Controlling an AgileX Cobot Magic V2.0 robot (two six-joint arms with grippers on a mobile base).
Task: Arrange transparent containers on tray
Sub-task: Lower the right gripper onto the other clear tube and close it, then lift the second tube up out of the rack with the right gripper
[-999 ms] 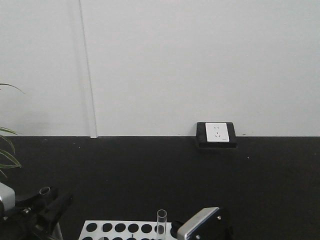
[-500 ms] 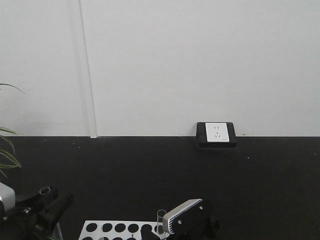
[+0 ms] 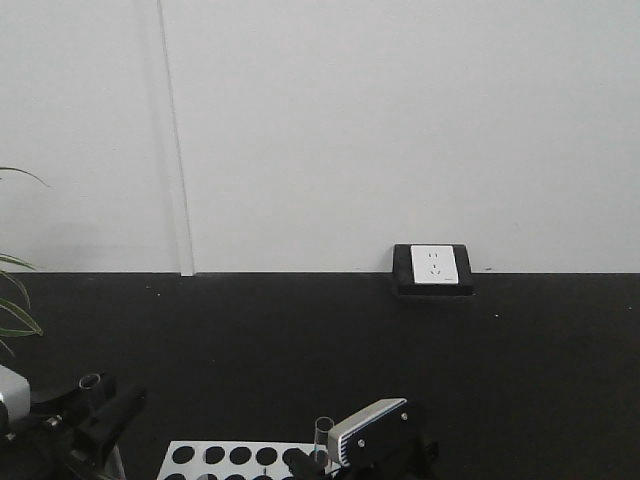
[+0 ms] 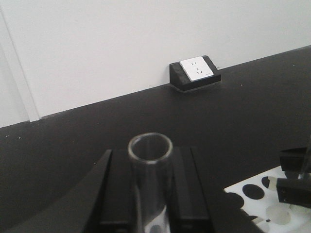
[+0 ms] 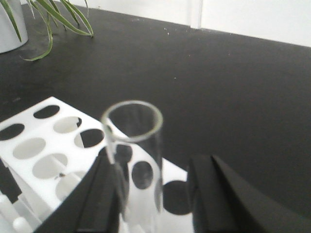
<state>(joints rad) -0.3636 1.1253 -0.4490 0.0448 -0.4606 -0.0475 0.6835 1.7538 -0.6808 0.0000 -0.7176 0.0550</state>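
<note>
The left hand (image 4: 151, 170) is clamped tight on the held tube (image 4: 150, 145). Dark fingers (image 4: 116, 194) are pressed against both sides of it, and the open rim is pointed up. In the front view this pair is found low at 8 o'clock, raised clear of the black counter (image 5: 233, 87).

At 6 o'clock in that view, the white rack (image 5: 35, 127) is seen with its rows of round holes. The rack tube (image 5: 132, 141) is stood upright toward the rack's right end, though which hole it is seated in cannot be told.

The right hand (image 5: 153, 165) is placed around that tube with its jaws spread. The tube is set hard against the 9 o'clock finger, and a clear gap is left before the 3 o'clock finger (image 5: 214, 194). No grip is made there.

A wall socket (image 3: 432, 266) is seen at 4 o'clock from the front view's centre, where the counter is met by the wall. A potted plant (image 5: 8, 26) is caught at 10 o'clock in the right wrist view.
</note>
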